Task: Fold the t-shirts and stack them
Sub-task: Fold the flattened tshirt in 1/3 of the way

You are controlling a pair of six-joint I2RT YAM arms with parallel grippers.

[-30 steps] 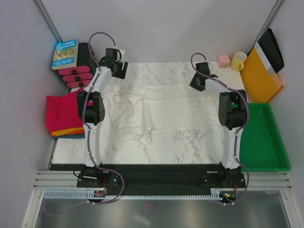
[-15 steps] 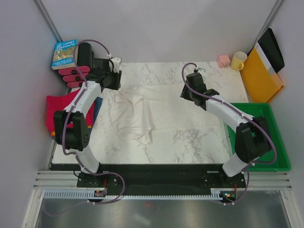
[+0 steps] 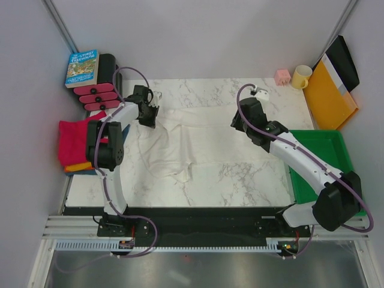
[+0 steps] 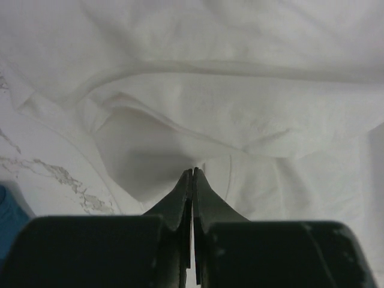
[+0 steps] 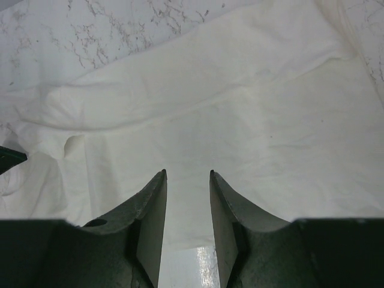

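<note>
Your left fingers [image 4: 192, 180] have just gone from wide open to fully shut. They now sit at the far-left corner of the large, wrinkly cream-white t-shirt [image 3: 198, 135], where 1 second ago they hung beyond its far edge. In the left wrist view the 2 tips meet on a raised fold and the creases draw in toward them. That reads as a thin pinch of cloth, though you cannot see the cloth between the tips. Your right fingers [image 5: 161, 186] have risen higher above the white marbled surface [image 3: 240, 180]. They now hover over the right part of the cream-white t-shirt, about half open, with bare cloth showing in the gap and nothing held. The cream-white t-shirt lies spread and rumpled across the far half of the surface, its outline much as it was 1 second ago, with a bunched flap trailing toward you on the left. So 1 corner looks secured and the other is not. In my judgement you need the right fingers down and closed on the matching far edge before any lift, or the fold will drag crooked. The folded magenta-pink, orange and blue t-shirts [image 3: 77, 147] sit stacked at the left edge, beside the left arm's elbow.
</note>
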